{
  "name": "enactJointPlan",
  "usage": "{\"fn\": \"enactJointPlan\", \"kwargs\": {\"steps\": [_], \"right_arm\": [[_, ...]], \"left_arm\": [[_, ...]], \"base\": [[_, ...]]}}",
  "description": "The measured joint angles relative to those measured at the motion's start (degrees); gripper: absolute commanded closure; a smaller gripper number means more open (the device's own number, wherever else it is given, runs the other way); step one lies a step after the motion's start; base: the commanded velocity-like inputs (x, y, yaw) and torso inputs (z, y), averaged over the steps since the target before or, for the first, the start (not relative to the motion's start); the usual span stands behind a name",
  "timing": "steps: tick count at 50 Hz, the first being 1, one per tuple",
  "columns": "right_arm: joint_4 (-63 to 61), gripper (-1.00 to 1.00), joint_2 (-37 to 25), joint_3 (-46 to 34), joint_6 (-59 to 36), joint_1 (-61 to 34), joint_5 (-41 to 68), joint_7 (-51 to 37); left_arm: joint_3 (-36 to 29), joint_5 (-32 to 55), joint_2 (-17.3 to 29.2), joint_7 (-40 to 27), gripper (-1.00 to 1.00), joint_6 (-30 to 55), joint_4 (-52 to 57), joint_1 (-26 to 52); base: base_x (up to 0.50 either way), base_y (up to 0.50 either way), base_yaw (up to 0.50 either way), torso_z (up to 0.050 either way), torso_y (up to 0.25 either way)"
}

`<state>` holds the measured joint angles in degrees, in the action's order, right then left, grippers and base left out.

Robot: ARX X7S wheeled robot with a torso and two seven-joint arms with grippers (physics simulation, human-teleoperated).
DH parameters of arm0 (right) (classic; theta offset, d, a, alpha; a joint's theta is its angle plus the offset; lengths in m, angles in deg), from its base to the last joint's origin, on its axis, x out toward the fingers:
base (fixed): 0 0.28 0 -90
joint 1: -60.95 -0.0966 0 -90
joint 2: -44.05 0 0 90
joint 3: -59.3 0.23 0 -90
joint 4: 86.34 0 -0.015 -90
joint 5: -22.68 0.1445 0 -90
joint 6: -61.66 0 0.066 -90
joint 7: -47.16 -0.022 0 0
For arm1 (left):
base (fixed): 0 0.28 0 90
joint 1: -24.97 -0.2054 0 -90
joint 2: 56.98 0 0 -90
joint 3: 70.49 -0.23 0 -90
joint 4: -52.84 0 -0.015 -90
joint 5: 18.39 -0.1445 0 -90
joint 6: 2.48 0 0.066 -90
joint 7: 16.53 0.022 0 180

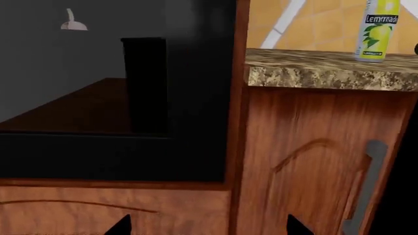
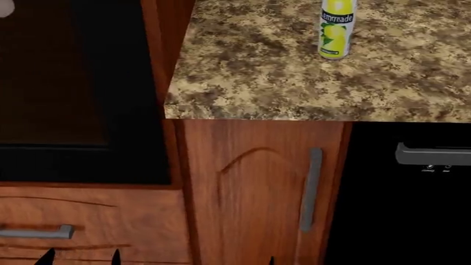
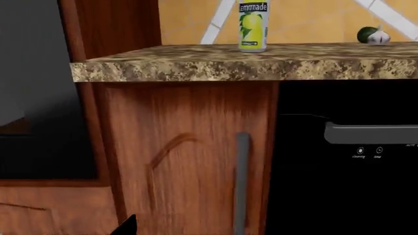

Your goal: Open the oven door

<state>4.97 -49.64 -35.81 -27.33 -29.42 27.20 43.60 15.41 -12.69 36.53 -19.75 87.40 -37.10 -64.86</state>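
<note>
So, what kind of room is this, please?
Most likely a kitchen: a built-in oven door with dark glass, a speckled stone countertop over wooden cabinets, and a lemonade can standing on it.

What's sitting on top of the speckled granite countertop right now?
A yellow lemonade can stands upright on the speckled granite countertop. The right wrist view also shows a small green-and-white round item farther along it. The rest of the counter runs out of frame.

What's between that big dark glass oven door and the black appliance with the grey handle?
In the head view, a reddish wooden cabinet door with a slim grey handle lies between the oven door and the black appliance.
</note>
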Motion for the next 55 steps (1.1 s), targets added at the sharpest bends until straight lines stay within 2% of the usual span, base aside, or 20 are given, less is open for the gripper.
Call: {"fn": "enactJointPlan", "kwargs": {"steps": [13, 22, 55], "right_arm": [[0.0, -1.00, -0.8, -1.2, 0.3, 0.0, 1.3, -0.8], [-0.5, -1.00, -1.2, -1.9, 0.3, 0.1, 2.0, -1.6], [-1.5, -1.00, -3.1, -3.8, 0.6, 0.3, 4.2, -3.9]], "left_arm": [[-0.7, 1.9, 0.8, -1.2, -1.00, 0.3, 0.0, 0.0], [-1.2, 2.9, 1.4, -1.7, -1.00, 0.3, 0.0, 0.1], [-3.3, 6.3, 3.0, -3.6, -1.00, 0.7, 0.8, 0.1]], "base": [[0.00, 0.49, 0.00, 0.000, 0.000], [0.02, 0.01, 0.00, 0.000, 0.000], [0.30, 0.00, 0.00, 0.000, 0.000]]}}
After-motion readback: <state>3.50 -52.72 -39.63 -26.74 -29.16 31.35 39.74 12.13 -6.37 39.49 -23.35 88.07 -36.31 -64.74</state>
